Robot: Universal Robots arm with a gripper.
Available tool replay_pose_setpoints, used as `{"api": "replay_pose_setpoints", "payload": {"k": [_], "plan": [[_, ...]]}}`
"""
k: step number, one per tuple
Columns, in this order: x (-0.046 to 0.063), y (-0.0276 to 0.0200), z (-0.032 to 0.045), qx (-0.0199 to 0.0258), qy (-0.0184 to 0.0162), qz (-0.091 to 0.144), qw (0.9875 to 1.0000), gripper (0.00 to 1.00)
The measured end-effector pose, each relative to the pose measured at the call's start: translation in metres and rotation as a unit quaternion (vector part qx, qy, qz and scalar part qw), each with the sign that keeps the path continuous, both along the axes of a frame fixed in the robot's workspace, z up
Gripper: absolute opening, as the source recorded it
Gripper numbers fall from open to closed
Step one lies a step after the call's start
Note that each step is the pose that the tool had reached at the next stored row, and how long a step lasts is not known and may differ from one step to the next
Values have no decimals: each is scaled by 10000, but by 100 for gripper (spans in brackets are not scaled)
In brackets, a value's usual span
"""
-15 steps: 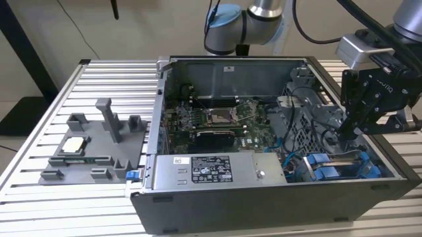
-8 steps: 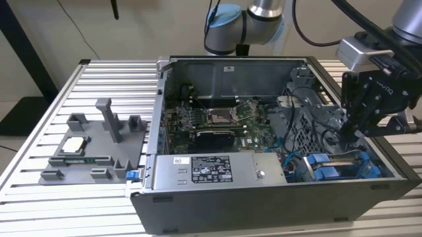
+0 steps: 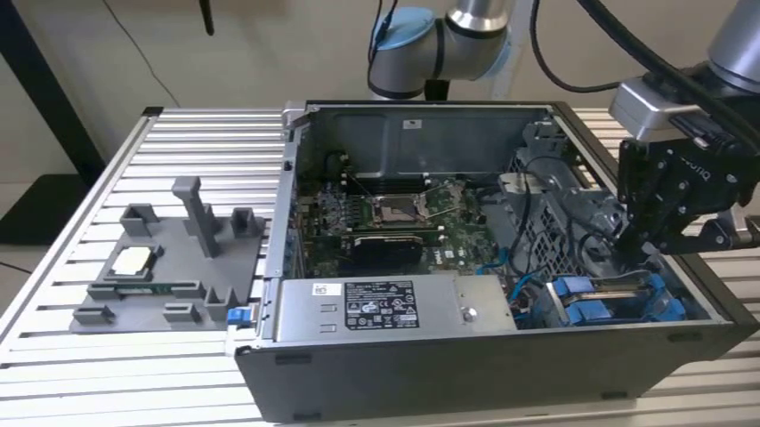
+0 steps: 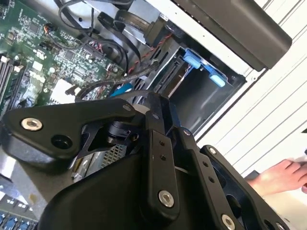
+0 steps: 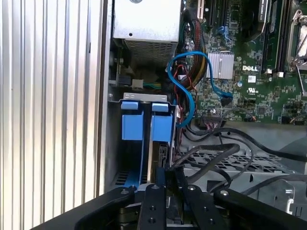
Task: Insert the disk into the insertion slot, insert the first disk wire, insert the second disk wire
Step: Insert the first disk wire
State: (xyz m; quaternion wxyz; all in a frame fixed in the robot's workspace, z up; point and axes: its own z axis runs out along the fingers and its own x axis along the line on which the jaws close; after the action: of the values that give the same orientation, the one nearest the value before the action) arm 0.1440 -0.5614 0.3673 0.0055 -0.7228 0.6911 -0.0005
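Looking along the black links of the gripper (image 5: 170, 176) in the first wrist view, we cannot tell how far it is open, or whether it has hold of anything. Just beyond it a thin pale edge with a blue rail beside it, which we read as the disk (image 5: 150, 158), stands on edge down inside the insertion slot (image 5: 144, 97). It sits between the slot's two blue tabs (image 5: 132, 127).

Next to the slot, black cables (image 5: 211, 153) cross a perforated cage (image 5: 225, 165), and a blue cable (image 5: 192, 54) loops above them. Further on lie the green motherboard (image 5: 259, 91) and the grey power supply box (image 5: 146, 21).

In the exterior view we find the gripper reaching down into the corner of the open computer case (image 3: 475, 374) on the exterior view's right, close above the slot. The case rests on a ribbed metal table (image 3: 202, 133). A grey tray (image 3: 155, 267) of small parts sits well apart from the gripper, on the exterior view's left.

In the second wrist view a person's foot (image 4: 283, 177) rests on the floor beyond the table's edge.
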Motion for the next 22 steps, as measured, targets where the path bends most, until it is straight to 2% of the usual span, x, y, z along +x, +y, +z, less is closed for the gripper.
{"api": "replay_pose_setpoints", "payload": {"k": [17,22], "plan": [[151,0,-176,1,0,0,10000,19],[155,0,-226,0,0,-8,10000,19]]}}
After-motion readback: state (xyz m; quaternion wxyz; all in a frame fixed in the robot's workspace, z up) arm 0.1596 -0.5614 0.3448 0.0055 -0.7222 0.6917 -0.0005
